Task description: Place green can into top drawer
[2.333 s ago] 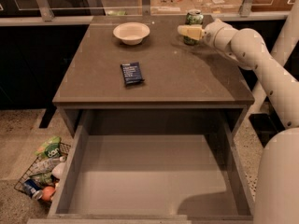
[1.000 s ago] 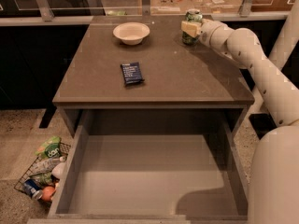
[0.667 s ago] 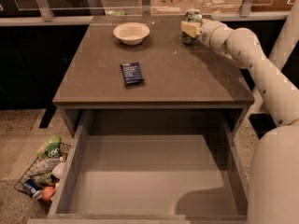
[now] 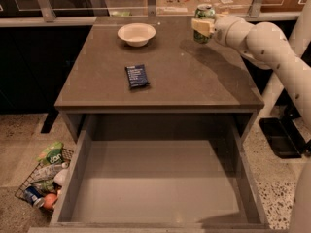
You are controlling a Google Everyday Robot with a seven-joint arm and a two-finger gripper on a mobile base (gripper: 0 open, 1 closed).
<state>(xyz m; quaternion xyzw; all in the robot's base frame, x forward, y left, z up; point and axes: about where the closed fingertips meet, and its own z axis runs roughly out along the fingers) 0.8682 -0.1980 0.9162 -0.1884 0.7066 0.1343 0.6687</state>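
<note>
The green can [image 4: 204,13] has a mottled green body and a silver top. My gripper [image 4: 203,26] is shut on it and holds it upright above the far right part of the table top [image 4: 194,76]. The pale fingers [image 4: 200,26] wrap across the can's front. The white arm reaches in from the right. The top drawer [image 4: 155,188] is pulled open below the table's front edge; its flat grey floor holds nothing.
A white bowl [image 4: 136,33] stands at the back middle of the table. A dark blue flat packet [image 4: 137,75] lies near the table's middle. A wire basket [image 4: 41,181] with several cans and packets sits on the floor at the left.
The gripper has lifted the green can off the table top and moved it slightly up and to the right. The bowl, packet and drawer have not moved.
</note>
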